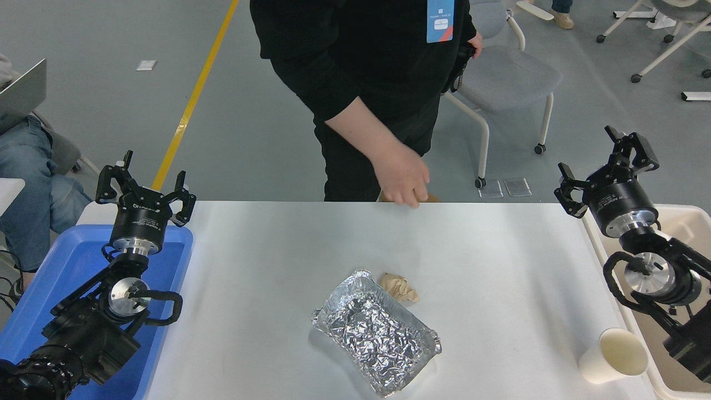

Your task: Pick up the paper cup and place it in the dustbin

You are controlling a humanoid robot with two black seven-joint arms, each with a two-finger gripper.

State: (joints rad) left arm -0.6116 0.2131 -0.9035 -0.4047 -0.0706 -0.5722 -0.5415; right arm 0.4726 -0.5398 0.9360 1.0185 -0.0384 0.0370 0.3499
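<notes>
The paper cup, plain cream-white, stands upright on the table's front right with its mouth facing up. It rests beside the wall of the beige dustbin, which stands off the table's right edge. My right gripper is open and empty, raised over the table's far right corner, well behind the cup. My left gripper is open and empty, parked above the blue bin at the left.
A blue plastic bin stands at the left edge. A crinkled foil tray lies mid-table with a crumpled tan paper ball touching its far side. A person in black stands at the far edge, one hand over the table rim.
</notes>
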